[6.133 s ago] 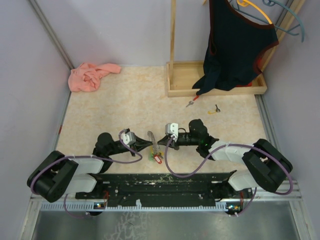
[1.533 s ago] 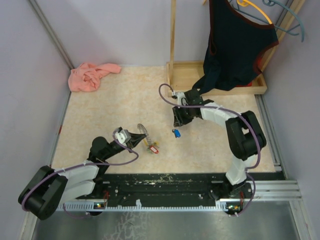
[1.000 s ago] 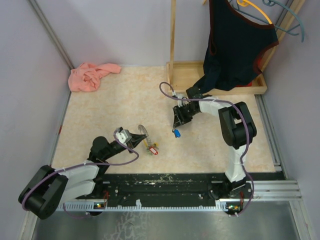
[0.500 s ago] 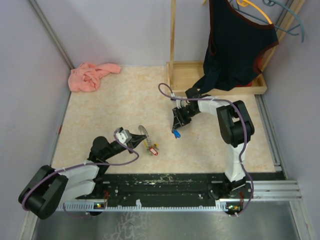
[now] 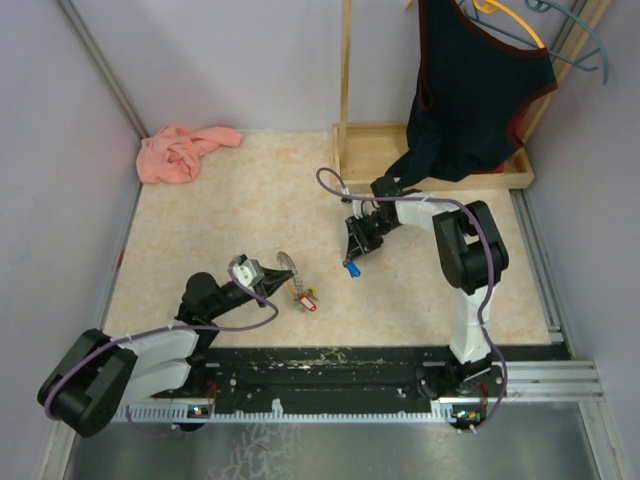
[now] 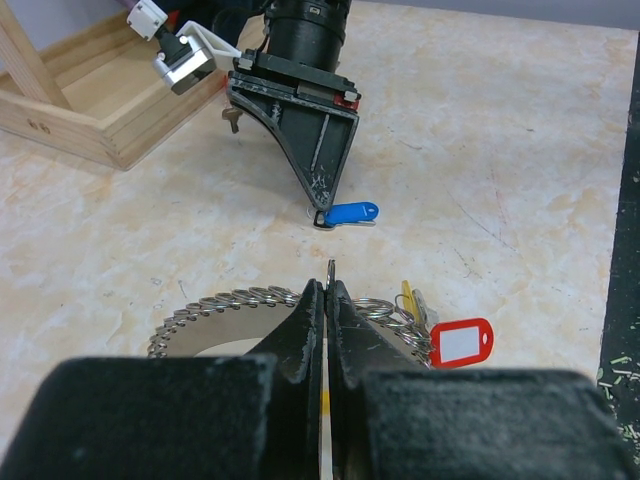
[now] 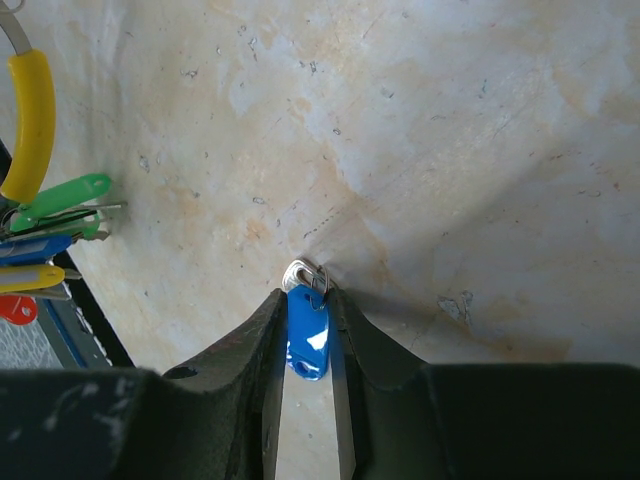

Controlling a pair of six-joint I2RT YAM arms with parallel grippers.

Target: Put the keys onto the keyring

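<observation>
My left gripper (image 6: 330, 283) is shut on a thin metal keyring (image 6: 330, 268), well above the table at the front left (image 5: 272, 283). Behind its tips lie a loop of small rings (image 6: 220, 305), a red tag (image 6: 458, 341) and a yellow key. My right gripper (image 7: 307, 300) points down at mid-table (image 5: 353, 258). Its fingers are closing around a blue key tag (image 7: 307, 335) with a small split ring (image 7: 305, 273) at its tip. The blue key (image 6: 350, 213) rests on the table, ahead of the left gripper.
A pink cloth (image 5: 185, 150) lies at the back left. A wooden base tray (image 5: 430, 165) with an upright post stands at the back right, with a dark garment (image 5: 480, 90) hanging over it. Coloured keys (image 7: 45, 215) show at the right wrist view's left edge.
Six seconds ago the right gripper was beside the left one; it is now further back at the blue key. Over the last second both grippers have barely moved.
</observation>
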